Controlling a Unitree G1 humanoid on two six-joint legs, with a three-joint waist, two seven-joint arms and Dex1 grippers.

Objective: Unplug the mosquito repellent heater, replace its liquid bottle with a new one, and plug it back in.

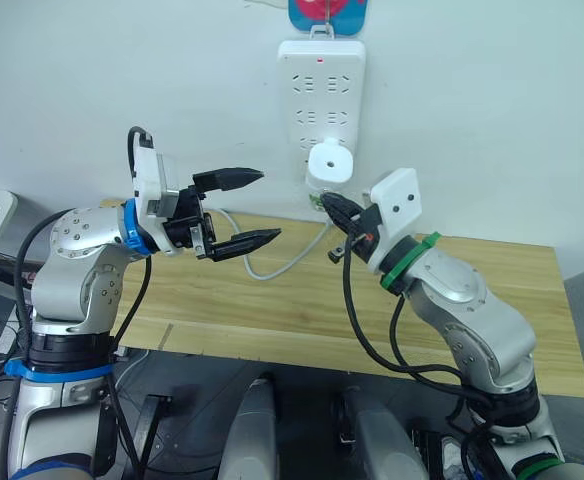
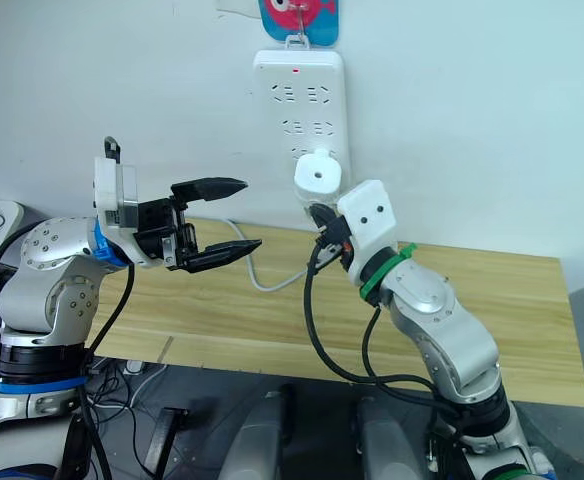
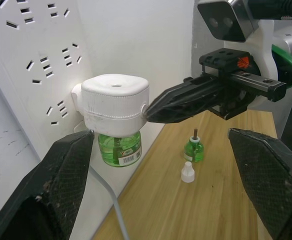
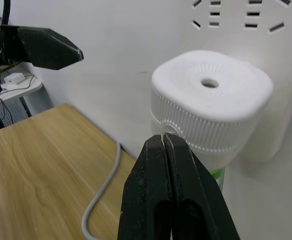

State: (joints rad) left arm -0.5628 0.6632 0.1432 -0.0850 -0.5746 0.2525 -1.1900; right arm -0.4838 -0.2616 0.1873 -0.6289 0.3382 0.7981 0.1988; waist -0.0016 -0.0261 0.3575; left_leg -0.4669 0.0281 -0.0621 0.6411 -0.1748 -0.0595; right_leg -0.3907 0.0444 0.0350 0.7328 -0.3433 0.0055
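The left pincer (image 1: pixel 250 210) hangs in the air to the left of the mosquito repellent heater (image 1: pixel 331 163), its two black fingers spread wide, one above the other, holding nothing and well apart from the unit. The heater itself is plugged into the lower part of the long white power strip (image 1: pixel 320 95) that hangs on the wall, and a green bottle (image 3: pixel 120 148) with a pale label sits seated in its underside, hanging below the white body. From the bottom of the power strip, just below the heater, a grey cable (image 1: pixel 272 262) loops down onto the wooden desk (image 1: pixel 272 310). To the right of the heater and a little lower, the right pincer (image 4: pixel 170 187) has its fingers pressed together into a single point, gripping nothing; in the left wrist view that tip reaches the side of the heater's ribbed band, touching it or very nearly so. Farther along the desk beyond the heater, near the wall, stands the liquid bottle (image 3: pixel 193 149), upright, capless, its thin wick rod sticking up from the neck, and just beside it a small white cap (image 3: pixel 187 172) sits on the wood on its own.
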